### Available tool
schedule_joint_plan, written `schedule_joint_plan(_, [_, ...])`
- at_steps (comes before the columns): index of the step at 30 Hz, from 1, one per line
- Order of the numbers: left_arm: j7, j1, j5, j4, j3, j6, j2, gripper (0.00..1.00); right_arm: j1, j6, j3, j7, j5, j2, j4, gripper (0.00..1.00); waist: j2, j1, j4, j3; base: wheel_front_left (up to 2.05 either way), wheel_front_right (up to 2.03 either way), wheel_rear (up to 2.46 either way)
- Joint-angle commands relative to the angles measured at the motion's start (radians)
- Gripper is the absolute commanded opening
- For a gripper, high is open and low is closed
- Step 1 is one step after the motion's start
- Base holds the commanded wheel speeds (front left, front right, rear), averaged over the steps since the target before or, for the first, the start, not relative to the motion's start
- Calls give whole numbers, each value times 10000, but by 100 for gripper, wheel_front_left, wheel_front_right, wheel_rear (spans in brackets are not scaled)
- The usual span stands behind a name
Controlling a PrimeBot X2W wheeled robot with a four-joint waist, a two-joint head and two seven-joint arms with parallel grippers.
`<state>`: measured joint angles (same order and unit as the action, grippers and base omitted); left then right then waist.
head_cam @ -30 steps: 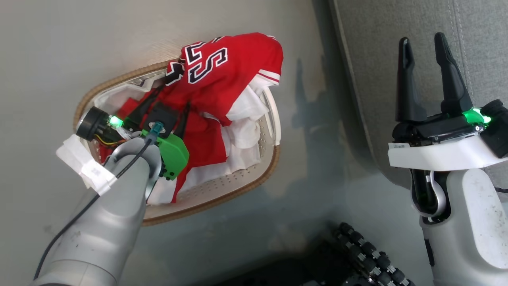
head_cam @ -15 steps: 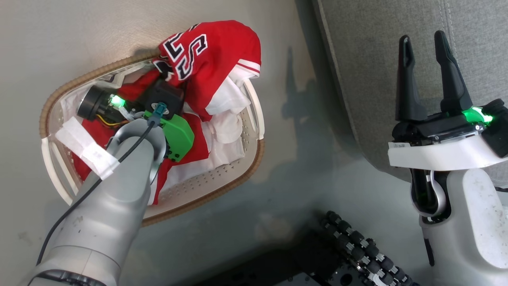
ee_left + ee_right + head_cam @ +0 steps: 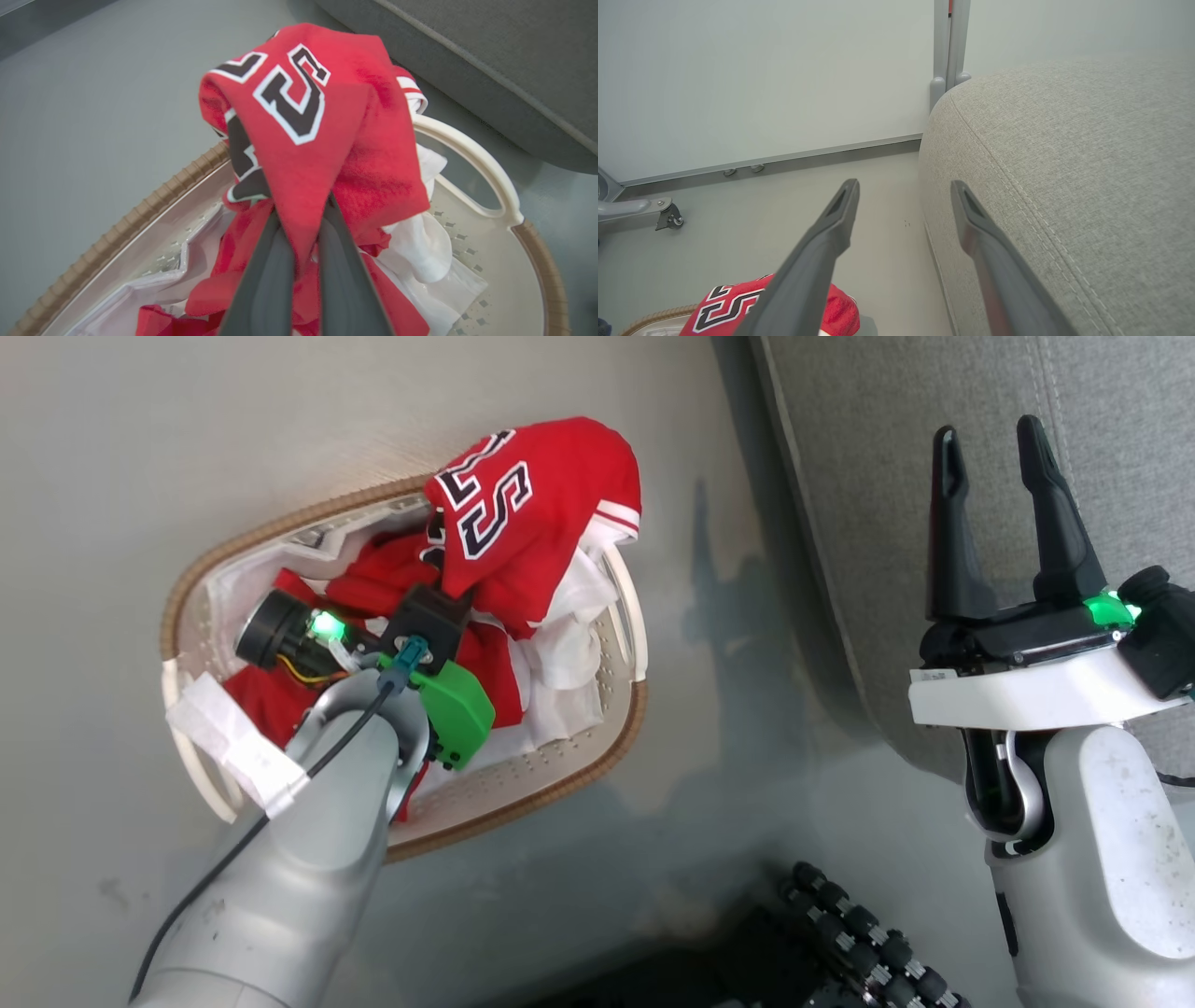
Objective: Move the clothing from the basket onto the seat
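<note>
L gripper (image 3: 302,219) clamped on numbered jersey (image 3: 322,140); I'd lift high to clear basket (image 3: 547,280) rim, then swing to seat (image 3: 467,56). R gripper (image 3: 988,431) idle, fingers apart.

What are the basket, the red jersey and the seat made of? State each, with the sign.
Basket: matte white plastic, seemingly, given its punched holes; brown rim looks woven. Red jersey: soft, slightly fuzzy fabric, draping limply. Seat: grey woven upholstery, showing coarse weave and stitched seam.
</note>
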<state>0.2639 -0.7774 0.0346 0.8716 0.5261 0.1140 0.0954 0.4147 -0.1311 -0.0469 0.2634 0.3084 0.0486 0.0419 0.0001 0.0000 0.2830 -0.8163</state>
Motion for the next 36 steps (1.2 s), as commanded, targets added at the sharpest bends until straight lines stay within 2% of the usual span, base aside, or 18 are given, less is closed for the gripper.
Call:
schedule_joint_plan(1, [10, 231, 65, -169, 25, 30, 58, 0, -147, 7, 42, 20, -125, 34, -78, 100, -1, 0, -325, 518, 0, 0, 0])
schedule_joint_plan(9, [10, 1226, 160, -1061, 251, 65, 249, 0, -555, 7, 237, 21, -645, 35, -551, 100, -1, 0, -915, 2002, 0, 0, 0])
schedule_joint_plan(21, [10, 1812, 204, -1497, 1057, 154, 423, 0, -1825, 7, 360, 20, -1125, 37, -1320, 100, -1, 0, -1663, 4909, 0, 0, 0])
schedule_joint_plan(29, [-58, 1411, 618, -1528, 1652, 167, 611, 0, -2661, 7, 273, 21, -1349, 37, -1608, 100, -1, 0, -1982, 6509, 0, 0, 0])
schedule_joint_plan(36, [-959, 325, 1594, -1998, 2168, 168, 951, 0, -2959, 7, 165, 20, -1493, 37, -1639, 100, -1, 0, -2161, 7167, 0, 0, 0])
